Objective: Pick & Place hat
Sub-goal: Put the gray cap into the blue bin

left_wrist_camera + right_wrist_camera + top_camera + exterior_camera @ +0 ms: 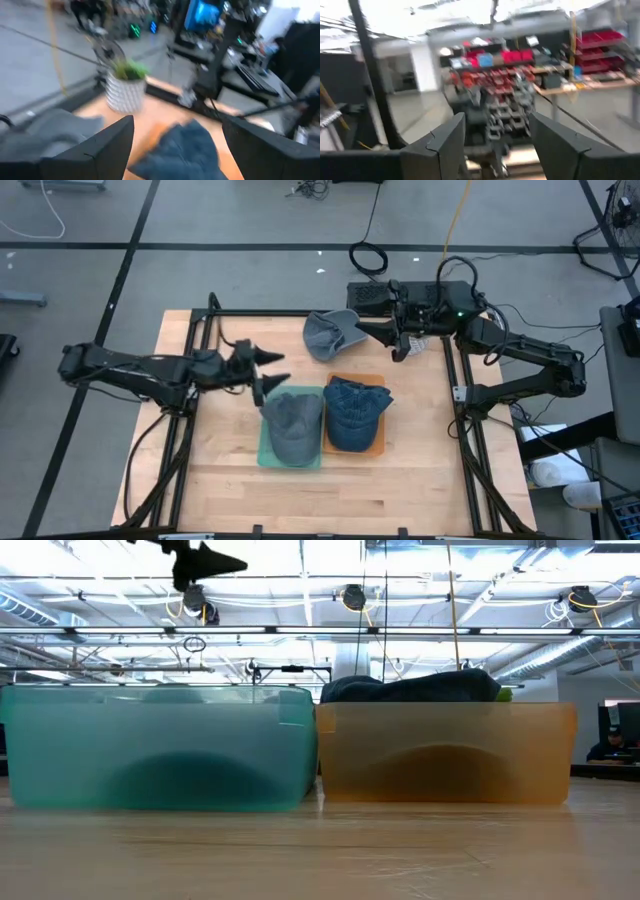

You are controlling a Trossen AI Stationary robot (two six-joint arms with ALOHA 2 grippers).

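Reaching level — left hand [266, 370], fingers spread, beside the grey hat [291, 425].

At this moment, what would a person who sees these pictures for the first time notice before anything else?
Probably the two bins side by side at the table's middle: a green bin holding a grey hat and an orange bin holding a dark blue hat. A third grey hat lies loose near the far edge, beside the right gripper. The left gripper, open, hovers by the green bin.

Wood table [210, 470] (light): teal bin [268, 450], orange bin [377, 444], grey hat [325, 335].
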